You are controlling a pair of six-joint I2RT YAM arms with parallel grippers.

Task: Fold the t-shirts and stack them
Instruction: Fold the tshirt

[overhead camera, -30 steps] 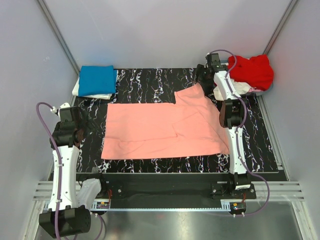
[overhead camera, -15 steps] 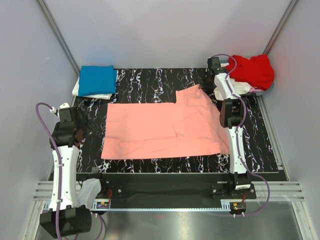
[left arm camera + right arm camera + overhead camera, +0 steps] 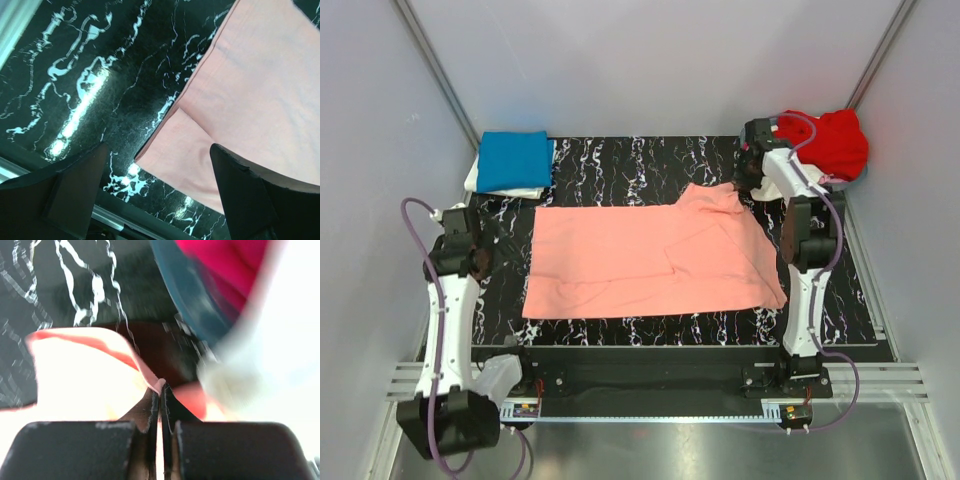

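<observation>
Marbled tabletop [image 3: 620,160]: salmon-pink shirt [image 3: 640,260] pinched in right tool [image 3: 160,389], left tool [image 3: 159,146] agape, red pile [image 3: 830,140] nearby.

A salmon-pink t-shirt [image 3: 640,262] lies spread on the black marbled mat [image 3: 620,160]; the right gripper [image 3: 742,186] meets its bunched far right corner; the left gripper [image 3: 463,255] hangs apart, by the mat's left edge; a folded blue t-shirt [image 3: 515,158] sits far left, a red t-shirt [image 3: 832,140] heaped far right.

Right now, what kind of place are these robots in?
Probably a robot lab booth: plain grey walls box in a black marbled table, and a left arm and right arm stand at its near edge.
</observation>
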